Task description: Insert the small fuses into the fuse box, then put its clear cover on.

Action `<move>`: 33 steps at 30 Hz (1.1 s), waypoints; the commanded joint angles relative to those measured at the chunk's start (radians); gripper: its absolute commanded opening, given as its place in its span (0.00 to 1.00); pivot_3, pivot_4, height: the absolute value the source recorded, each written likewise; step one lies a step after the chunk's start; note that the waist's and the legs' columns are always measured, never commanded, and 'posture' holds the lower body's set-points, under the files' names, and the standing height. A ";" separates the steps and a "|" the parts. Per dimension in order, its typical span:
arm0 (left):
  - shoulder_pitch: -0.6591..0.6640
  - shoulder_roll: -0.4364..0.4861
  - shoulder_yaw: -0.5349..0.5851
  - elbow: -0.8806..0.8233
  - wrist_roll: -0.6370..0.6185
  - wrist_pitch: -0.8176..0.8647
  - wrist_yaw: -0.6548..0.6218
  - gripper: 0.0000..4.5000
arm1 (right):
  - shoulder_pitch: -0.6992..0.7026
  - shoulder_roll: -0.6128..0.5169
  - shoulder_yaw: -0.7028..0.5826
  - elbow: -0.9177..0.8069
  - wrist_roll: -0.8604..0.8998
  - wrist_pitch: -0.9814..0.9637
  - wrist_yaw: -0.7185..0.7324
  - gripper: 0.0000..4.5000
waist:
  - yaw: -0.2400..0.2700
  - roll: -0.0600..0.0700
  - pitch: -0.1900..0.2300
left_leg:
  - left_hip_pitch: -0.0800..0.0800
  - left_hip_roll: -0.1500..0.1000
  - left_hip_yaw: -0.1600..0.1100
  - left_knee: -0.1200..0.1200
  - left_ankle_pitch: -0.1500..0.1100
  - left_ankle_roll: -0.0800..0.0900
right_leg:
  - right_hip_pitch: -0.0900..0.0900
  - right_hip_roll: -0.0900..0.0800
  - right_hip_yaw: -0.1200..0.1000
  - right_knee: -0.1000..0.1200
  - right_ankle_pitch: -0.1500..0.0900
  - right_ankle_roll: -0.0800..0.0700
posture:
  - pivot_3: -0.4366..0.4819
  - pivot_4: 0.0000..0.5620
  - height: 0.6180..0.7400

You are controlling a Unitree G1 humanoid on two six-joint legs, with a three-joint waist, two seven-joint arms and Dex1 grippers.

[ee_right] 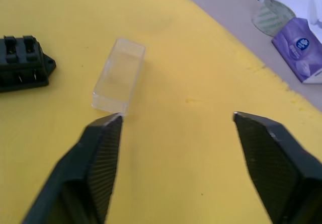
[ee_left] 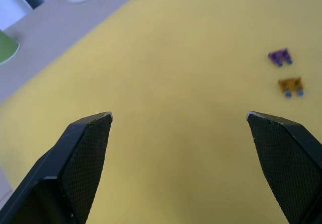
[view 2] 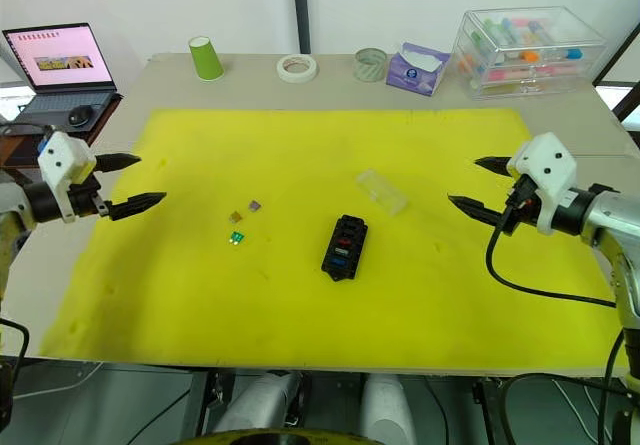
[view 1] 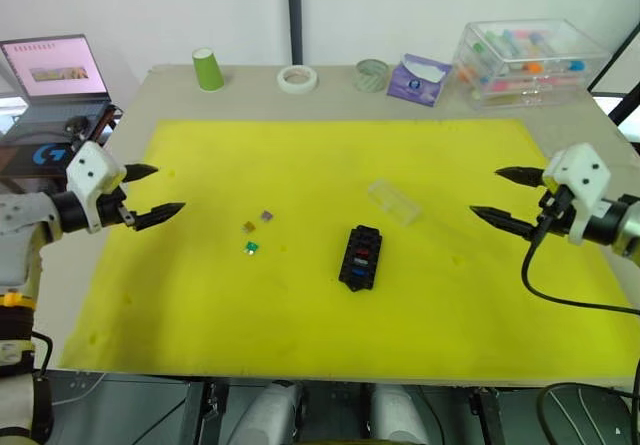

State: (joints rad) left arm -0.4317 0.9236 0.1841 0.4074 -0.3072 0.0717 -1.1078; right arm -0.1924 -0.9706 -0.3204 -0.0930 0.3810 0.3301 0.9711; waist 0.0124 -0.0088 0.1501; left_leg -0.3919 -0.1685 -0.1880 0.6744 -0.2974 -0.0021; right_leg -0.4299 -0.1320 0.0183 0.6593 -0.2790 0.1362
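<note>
- The fuse box (view 1: 361,258) lies on the yellow mat (view 1: 300,335) near the middle of the surface, somewhat toward the near edge, with red and blue fuses already seated in its slots.
- Three loose small fuses (view 1: 256,233) (green, amber, purple) lie together on the mat just left of the fuse box.
- The left claw (view 1: 148,192) hovers at the mat's left edge, spread wide and empty; the loose fuses lie between it and the fuse box, well apart from its tips.
- The right claw (view 1: 505,197) hovers near the mat's right edge, also wide open and empty.
- The clear cover (view 1: 393,201) lies on the mat just beyond the fuse box, between it and the right claw, touching neither.
- Along the far edge of the surface stand a green cup (view 1: 207,69), two tape rolls (view 1: 298,78), a tissue pack (view 1: 418,79) and a clear storage box (view 1: 525,57).
</note>
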 commanded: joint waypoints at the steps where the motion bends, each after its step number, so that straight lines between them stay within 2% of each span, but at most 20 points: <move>1: 0.004 0.007 0.033 0.012 0.011 -0.054 0.009 1.00 | 0.013 0.009 -0.036 0.018 -0.006 -0.046 -0.004 0.99 | -0.001 0.000 0.000 | 0.000 0.000 0.000 0.000 0.000 0.000 | 0.000 0.000 0.000 0.000 0.000 0.000 | 0.48 0.27 1.00; 10: -0.003 0.013 0.031 -0.016 -0.016 -0.003 -0.016 1.00 | -0.037 0.018 -0.005 -0.017 0.010 -0.032 -0.016 0.99 | -0.004 0.000 0.000 | 0.000 0.000 0.000 0.000 0.000 0.000 | 0.000 0.000 0.000 0.000 0.000 0.000 | 0.48 0.27 1.00; 13: -0.041 0.031 0.056 -0.069 -0.111 0.219 -0.035 1.00 | -0.131 0.050 0.069 -0.189 0.158 0.129 -0.005 0.99 | -0.008 0.000 0.000 | 0.000 0.000 0.000 0.000 0.000 0.000 | 0.000 0.000 0.001 0.000 0.000 0.000 | 0.48 0.27 1.00; 17: -0.067 0.048 0.070 -0.112 -0.199 0.459 -0.045 1.00 | -0.209 0.085 0.119 -0.291 0.238 0.239 -0.035 0.99 | -0.016 0.000 0.000 | 0.000 0.001 -0.001 0.000 0.000 0.000 | -0.001 0.001 0.001 0.001 0.000 0.000 | 0.48 0.27 1.00; 21: -0.170 0.093 0.013 -0.098 -0.396 1.027 -0.113 1.00 | -0.393 0.205 0.303 -0.449 0.316 0.359 -0.095 0.99 | -0.027 0.000 0.000 | 0.000 0.001 -0.001 0.000 -0.001 0.001 | 0.000 0.001 0.001 0.001 0.000 0.000 | 0.48 0.27 1.00; 23: -0.232 0.073 0.005 -0.059 -0.454 1.209 -0.113 1.00 | -0.421 0.230 0.363 -0.483 0.314 0.387 -0.090 0.99 | -0.026 0.000 0.000 | -0.001 0.001 -0.001 0.000 0.000 0.001 | -0.002 0.002 0.001 0.003 0.000 0.000 | 0.48 0.27 1.00; 29: -0.349 0.010 -0.042 0.079 -0.446 1.358 -0.077 1.00 | -0.408 0.260 0.425 -0.490 0.270 0.362 -0.095 0.99 | -0.024 -0.001 0.000 | -0.001 0.000 -0.003 0.003 -0.001 0.002 | -0.001 0.004 0.000 0.005 0.000 0.000 | 0.48 0.27 1.00; 33: -0.379 -0.012 -0.078 0.158 -0.428 1.363 -0.094 1.00 | -0.405 0.266 0.407 -0.483 0.269 0.363 -0.106 0.99 | -0.028 -0.001 0.000 | -0.001 0.000 -0.003 0.004 -0.002 0.001 | -0.002 0.004 0.000 0.005 0.000 0.000 | 0.48 0.27 1.00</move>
State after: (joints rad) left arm -0.7900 0.9061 0.1085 0.5483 -0.7419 1.4345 -1.1890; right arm -0.5912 -0.7124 0.1119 -0.5631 0.6484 0.7085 0.8702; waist -0.0154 -0.0100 0.1499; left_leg -0.3927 -0.1687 -0.1905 0.6779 -0.2993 -0.0018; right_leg -0.4324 -0.1277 0.0185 0.6647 -0.2792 0.1364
